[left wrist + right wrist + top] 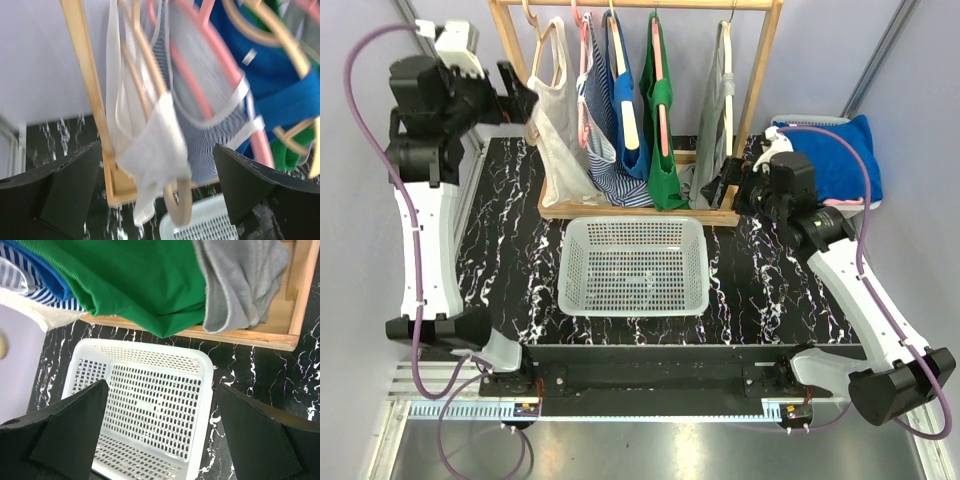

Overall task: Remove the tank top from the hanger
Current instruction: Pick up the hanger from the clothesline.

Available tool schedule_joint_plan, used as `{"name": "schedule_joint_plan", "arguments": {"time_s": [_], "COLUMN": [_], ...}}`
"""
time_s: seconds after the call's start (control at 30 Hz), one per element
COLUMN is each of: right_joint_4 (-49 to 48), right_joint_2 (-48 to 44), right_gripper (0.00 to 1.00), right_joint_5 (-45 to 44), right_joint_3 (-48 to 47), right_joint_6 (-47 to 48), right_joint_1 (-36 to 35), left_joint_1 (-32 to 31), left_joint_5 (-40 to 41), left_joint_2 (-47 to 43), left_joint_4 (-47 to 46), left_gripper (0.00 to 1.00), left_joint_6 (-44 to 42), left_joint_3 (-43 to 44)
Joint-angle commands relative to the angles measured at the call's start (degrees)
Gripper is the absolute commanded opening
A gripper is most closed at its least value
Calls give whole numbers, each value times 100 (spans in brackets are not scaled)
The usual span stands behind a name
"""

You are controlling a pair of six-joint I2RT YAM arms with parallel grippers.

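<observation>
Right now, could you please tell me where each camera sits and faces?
Top external: above and behind, overlooking wooden clothes rack and white perforated plastic basket; left arm, right arm show.
Left wrist: raised, facing the white tank top; open left gripper shows.
Right wrist: near rack, looking down; open right gripper shows.
All share the basket.

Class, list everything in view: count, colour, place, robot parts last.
rack: one, wooden, table rear
white tank top: one, cream-white, leftmost
striped tank top: one, blue-white, second
blue tank top: one, blue, middle
green tank top: one, green, fourth
grey tank top: one, grey, rightmost
hangers: several, wooden or pink, on rack
baskets: two, white, one before rack, one far right under the blue cloth
cloth: one, blue, far right
table: one, black marbled, beneath everything
left gripper: one, black, open by white tank top
right gripper: one, black, open near grey tank top
</observation>
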State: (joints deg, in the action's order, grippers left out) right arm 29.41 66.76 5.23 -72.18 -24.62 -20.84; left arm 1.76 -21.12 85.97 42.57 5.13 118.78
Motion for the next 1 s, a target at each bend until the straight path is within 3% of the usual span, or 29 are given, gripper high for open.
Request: {"name": "schedule_joint_plan", "arguments": {"time_s": [0.0, 0.17, 0.27, 0.33, 0.63, 0.97], "right_joint_4": [-164, -181, -181, -190, -339, -357], "right_joint_2": [-181, -295, -400, -462, -893, -963], "right_gripper": [100, 99, 86, 83, 79, 77], "right_joint_5": [-497, -646, -673, -716, -761, -787], "right_joint_3": [-129, -42, 46, 151, 538, 635], "right_joint_6": [282, 309, 265, 204, 54, 10], "right_joint_1": [-174, -236, -254, -263, -280, -280], "left_joint_1": [0, 0, 0, -61, -361, -413], "left_joint_5": [-742, -1078, -999, -955, -138, 135], "left_joint_2": [349, 1067, 1648, 1834, 2099, 2152], "left_joint_4": [-687, -1180, -1180, -1268, -1813, -1919], "left_gripper": [99, 99, 99, 99, 97, 77], "left_joint_6": [155, 550, 691, 666, 349, 182], "left_joint_3": [1102, 1831, 2517, 2746, 2299, 1931]}}
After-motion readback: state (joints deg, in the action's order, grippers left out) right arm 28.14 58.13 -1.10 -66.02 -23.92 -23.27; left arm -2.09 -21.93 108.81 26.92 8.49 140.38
